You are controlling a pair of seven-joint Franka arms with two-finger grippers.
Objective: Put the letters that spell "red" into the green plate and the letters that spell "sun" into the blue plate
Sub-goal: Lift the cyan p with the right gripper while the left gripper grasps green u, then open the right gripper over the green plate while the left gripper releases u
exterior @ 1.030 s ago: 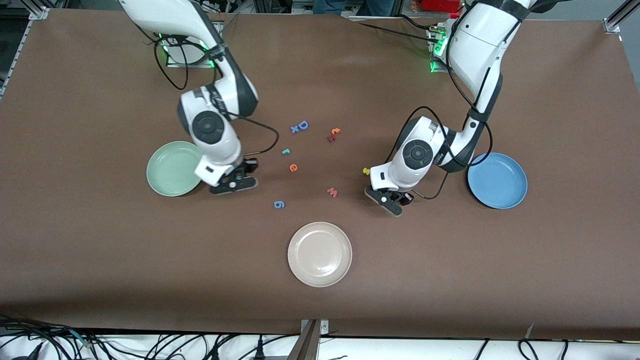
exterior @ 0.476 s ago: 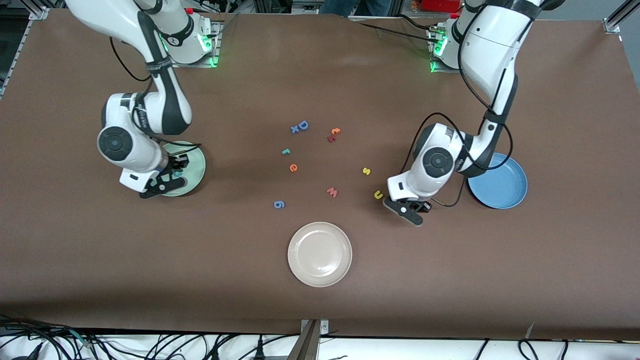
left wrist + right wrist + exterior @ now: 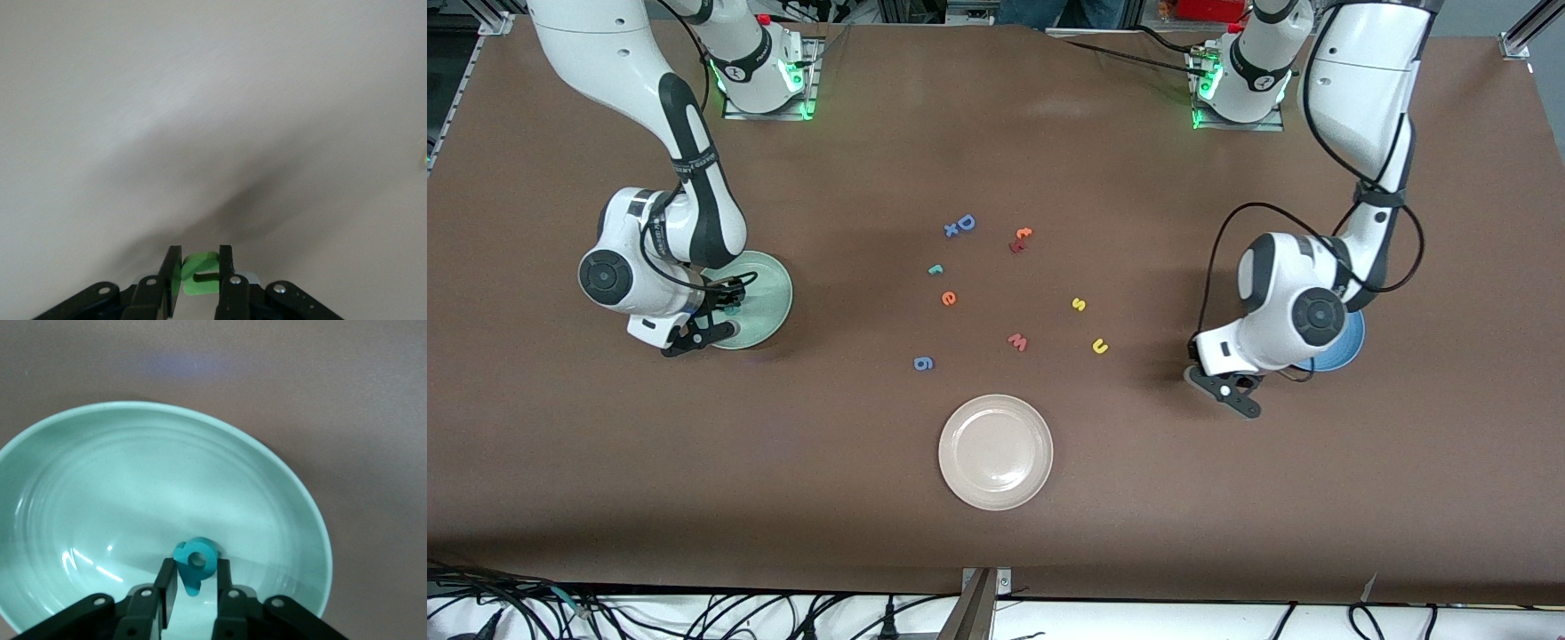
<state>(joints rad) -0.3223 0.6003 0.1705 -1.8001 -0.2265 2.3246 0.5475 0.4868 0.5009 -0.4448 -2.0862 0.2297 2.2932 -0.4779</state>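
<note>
Holding the teal d (image 3: 195,561) over the green plate (image 3: 280,480), my right gripper (image 3: 193,587) hasn't dropped it. My left gripper (image 3: 198,273) pinches the green n (image 3: 200,273) beside the blue plate (image 3: 1347,342). On the table: r (image 3: 935,268), e (image 3: 949,299), s (image 3: 1079,305), u (image 3: 1100,346), with the red w (image 3: 1017,341) among them.
</note>
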